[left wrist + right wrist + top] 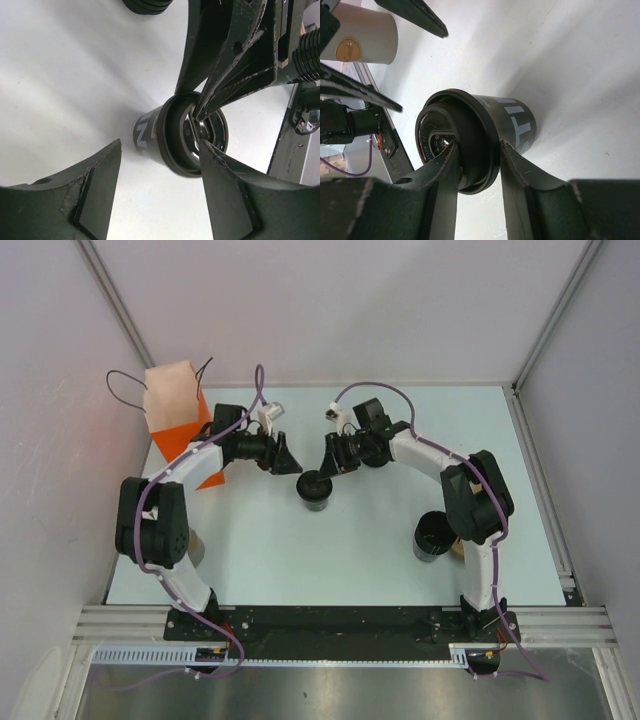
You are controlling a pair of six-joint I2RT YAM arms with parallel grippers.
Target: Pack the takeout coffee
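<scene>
At the middle of the pale, glossy table [300, 570] is the coffee cup [316, 490], black with white lettering on its side. The right gripper [477, 149] pinches its lid rim, one finger inside the recess and one outside; whether the base rests on the table is hard to tell. The left gripper [161, 142] hangs just beside it, jaws wide and empty. An orange bag [172, 405] sits at the far left corner, and a second black cup [432, 537] is near the right arm. White walls [330, 310] close three sides; a metal rail [340, 625] edges the near side.
</scene>
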